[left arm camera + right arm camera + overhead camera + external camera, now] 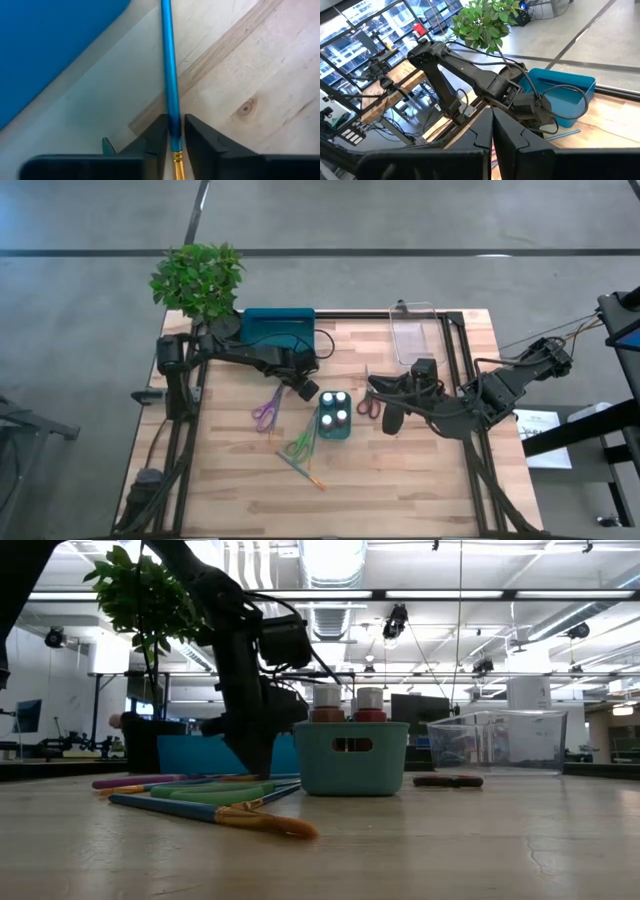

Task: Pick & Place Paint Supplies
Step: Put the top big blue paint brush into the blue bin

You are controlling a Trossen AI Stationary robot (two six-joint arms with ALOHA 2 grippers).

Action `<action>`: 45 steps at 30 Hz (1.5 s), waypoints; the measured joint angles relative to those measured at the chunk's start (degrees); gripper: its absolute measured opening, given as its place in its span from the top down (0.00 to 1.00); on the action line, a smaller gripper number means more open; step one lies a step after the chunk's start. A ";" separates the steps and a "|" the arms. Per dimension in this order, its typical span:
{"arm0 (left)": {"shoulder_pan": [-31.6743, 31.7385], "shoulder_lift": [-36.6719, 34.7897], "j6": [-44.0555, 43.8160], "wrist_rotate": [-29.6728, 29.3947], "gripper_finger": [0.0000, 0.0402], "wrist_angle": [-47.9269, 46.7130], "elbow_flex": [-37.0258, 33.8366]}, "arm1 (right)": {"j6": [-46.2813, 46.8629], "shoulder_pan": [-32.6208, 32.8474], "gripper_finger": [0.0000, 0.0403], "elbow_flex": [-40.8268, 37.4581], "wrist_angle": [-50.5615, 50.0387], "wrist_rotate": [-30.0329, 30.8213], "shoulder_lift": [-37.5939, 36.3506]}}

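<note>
Left wrist view showed the left gripper (174,137) with its two dark fingers closing around a thin blue-handled paintbrush (169,75), lying across the pale wooden table (260,75) near the large blue plastic tray (45,45). From above, that gripper (306,391) sat just beside the small teal basket (335,434) holding four round white-capped paint pots (335,408). Purple-handled scissors (267,410), green-handled scissors (300,444) and another thin brush (301,471) lay on the table nearby, and red-handled scissors (366,405) rested close to the right gripper (373,387), whose fingers were pressed together and empty.
</note>
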 joint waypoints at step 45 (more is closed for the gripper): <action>1.07 -7.61 2.78 5.20 0.82 -4.90 0.64 | 1.09 0.00 0.98 0.00 -0.61 0.09 0.09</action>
